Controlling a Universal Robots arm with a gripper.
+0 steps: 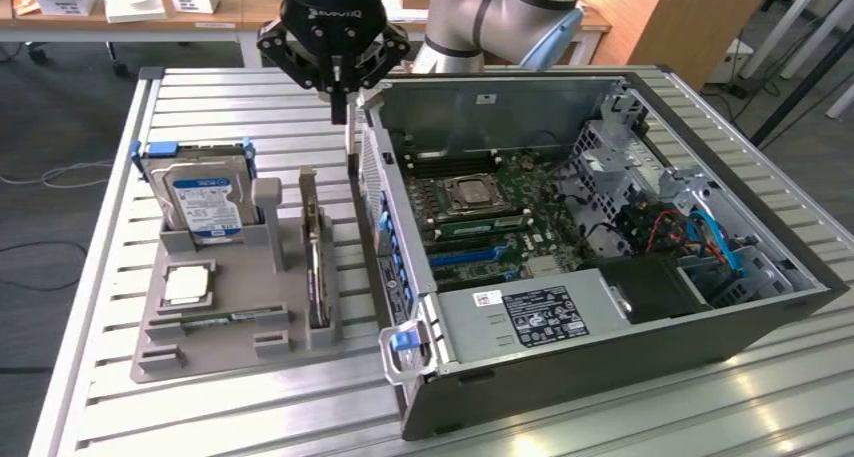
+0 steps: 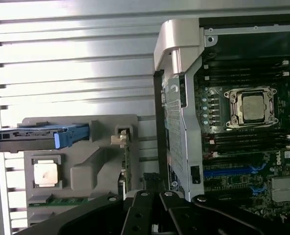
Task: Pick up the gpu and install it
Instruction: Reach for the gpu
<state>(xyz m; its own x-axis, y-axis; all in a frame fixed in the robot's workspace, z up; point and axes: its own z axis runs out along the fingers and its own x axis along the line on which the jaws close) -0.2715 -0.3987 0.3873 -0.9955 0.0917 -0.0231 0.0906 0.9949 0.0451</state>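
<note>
Exterior view: claw closed on nothing, poised over counter between grey holder and open case. Gpu not yet picked: parked on edge in holder slot beside hard drive, top edge exposed, likely for pinch from above. Case laid open side up, giving vertical access to motherboard.

Wrist view: claw tips together, empty. Gpu edge-on in holder, near claw tips, untouched.

robotiq on the end effector; dell on power supply label.
</note>
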